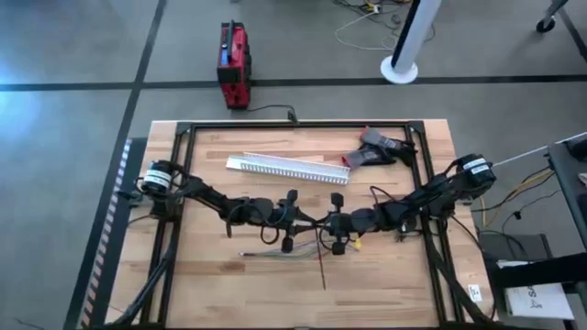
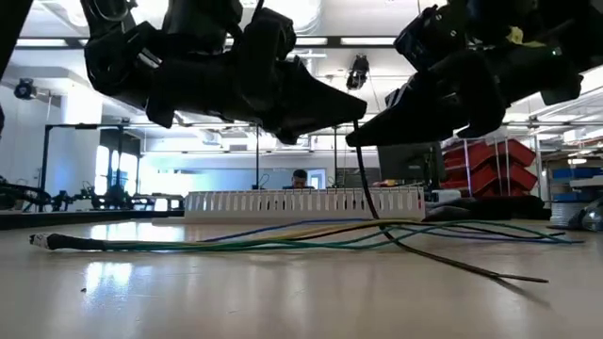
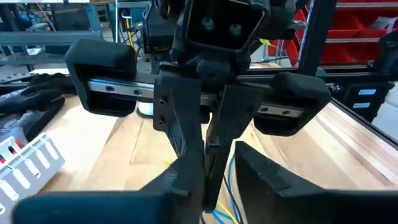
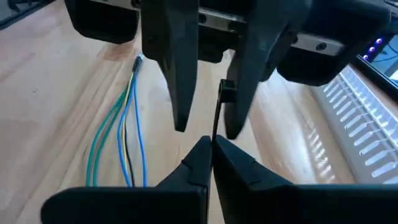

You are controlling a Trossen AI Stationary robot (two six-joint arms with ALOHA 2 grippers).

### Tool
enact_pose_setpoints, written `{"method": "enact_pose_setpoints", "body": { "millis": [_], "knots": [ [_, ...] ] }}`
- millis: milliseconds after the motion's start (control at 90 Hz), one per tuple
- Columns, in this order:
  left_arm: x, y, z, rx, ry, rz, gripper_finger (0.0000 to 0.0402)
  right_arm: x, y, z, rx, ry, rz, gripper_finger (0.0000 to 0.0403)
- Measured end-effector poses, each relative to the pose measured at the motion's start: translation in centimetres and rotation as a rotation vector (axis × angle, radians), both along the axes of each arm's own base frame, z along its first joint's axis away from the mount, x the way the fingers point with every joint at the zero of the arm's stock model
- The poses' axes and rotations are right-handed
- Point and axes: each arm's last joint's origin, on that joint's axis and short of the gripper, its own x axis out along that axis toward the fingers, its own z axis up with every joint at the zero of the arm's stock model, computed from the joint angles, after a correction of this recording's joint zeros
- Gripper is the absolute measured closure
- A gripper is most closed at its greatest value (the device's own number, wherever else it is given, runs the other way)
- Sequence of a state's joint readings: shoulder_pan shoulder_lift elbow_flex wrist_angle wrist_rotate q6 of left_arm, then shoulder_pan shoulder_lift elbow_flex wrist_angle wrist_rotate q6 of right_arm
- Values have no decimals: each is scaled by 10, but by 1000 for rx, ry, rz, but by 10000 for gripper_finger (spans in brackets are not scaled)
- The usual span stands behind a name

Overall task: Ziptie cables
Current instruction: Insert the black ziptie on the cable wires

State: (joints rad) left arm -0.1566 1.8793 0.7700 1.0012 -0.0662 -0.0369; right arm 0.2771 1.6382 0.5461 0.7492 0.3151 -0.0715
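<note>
Holding the ziptie (image 4: 217,118) is my right gripper (image 4: 211,149). Its fingertips are pinched together on the thin black strip partway along. The head end stands up past them. The long tail droops from the grip to the table (image 1: 211,284) and runs off toward 6 o'clock in the high view.

My left gripper (image 4: 206,127) faces the right one nose to nose at the table's middle. Its fingers are spread apart, one on either side of the ziptie's head end, and I cannot tell whether either touches it.

I judge the strip light and springy. It is stiff enough to keep a line, smooth enough to slide or twist in a loose pinch, and thin enough that it is easy to miss. The best hold for the left gripper looks to be just below the head, flat faces against the pads.

The cables (image 4: 132,106), green, blue and yellow, lie loose on the wood at about 7 o'clock from the grippers, just beside them and touched by neither. They look limp and nearly weightless, so I expect them to splay unless gathered near their middle.

The white slotted channel (image 1: 289,169) lies well apart toward 11 o'clock.
</note>
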Motion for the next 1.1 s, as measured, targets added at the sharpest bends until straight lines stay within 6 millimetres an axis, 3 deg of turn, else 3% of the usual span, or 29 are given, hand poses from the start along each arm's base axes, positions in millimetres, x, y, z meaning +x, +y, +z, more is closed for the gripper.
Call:
{"method": "enact_pose_setpoints", "body": {
  "millis": [200, 511, 867, 1100],
  "knots": [
    [0, 1, 0, -5, 0, 18, 301, 1, 0, 2, -3, -23, 4, 403],
    [0, 1, 0, -1, -1, 48, 393, 1, 0, 2, -7, -24, 6, 403],
    [0, 1, 0, -14, 0, 56, 401, 1, 0, 2, 0, -24, 3, 401],
    [0, 2, 0, -14, 1, 58, 401, 0, 1, 2, -4, -13, 6, 332]
  ]
}}
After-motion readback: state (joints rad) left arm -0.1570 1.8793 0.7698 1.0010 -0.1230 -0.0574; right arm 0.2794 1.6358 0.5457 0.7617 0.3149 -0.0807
